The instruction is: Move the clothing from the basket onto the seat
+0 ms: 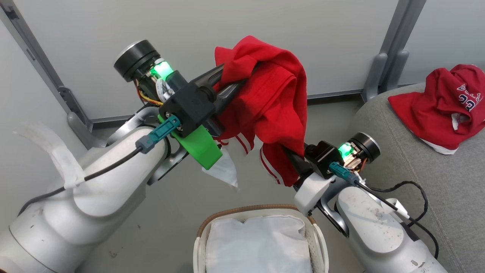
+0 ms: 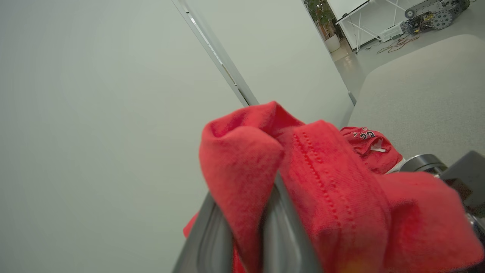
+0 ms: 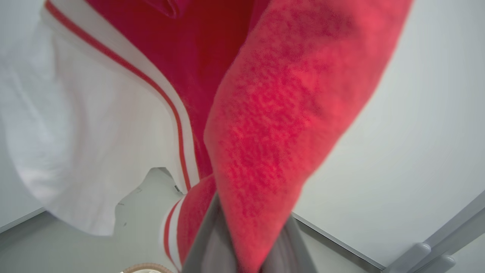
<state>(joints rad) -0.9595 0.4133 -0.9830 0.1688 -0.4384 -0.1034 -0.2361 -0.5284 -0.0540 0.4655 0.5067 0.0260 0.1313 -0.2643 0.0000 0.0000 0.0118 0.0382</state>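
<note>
At 6 o'clock in the head view, nearest the robot, stands the basket (image 1: 246,208), its brown rim around a white liner (image 1: 261,242) with nothing red on it. Just above it, the right pincer (image 1: 292,157) reaches in from 4 o'clock and the left pincer (image 1: 226,86) from 9 o'clock. Both are clenched on one red garment (image 1: 273,98), held up between them clear of the basket. In each wrist view the red cloth is pinched between that pincer's two fingers.

The garment drapes over the left pincer's fingers and hangs down to the right pincer. White stripes run along its lower edge and a flap of white lining dangles toward 7 o'clock. No writing can be read on it. A green plastic piece (image 1: 199,146) sits on the left wrist, and a green light glows on each wrist.

Farther off, at 3 o'clock, is the grey seat (image 1: 416,170). A second red garment (image 1: 435,102) lies crumpled on it toward 2 o'clock, with white trim. It bears a navy "23" edged in white, and the small lettering above that is too small to read. Behind everything are the grey floor (image 1: 170,212) and a pale wall (image 1: 227,22).
</note>
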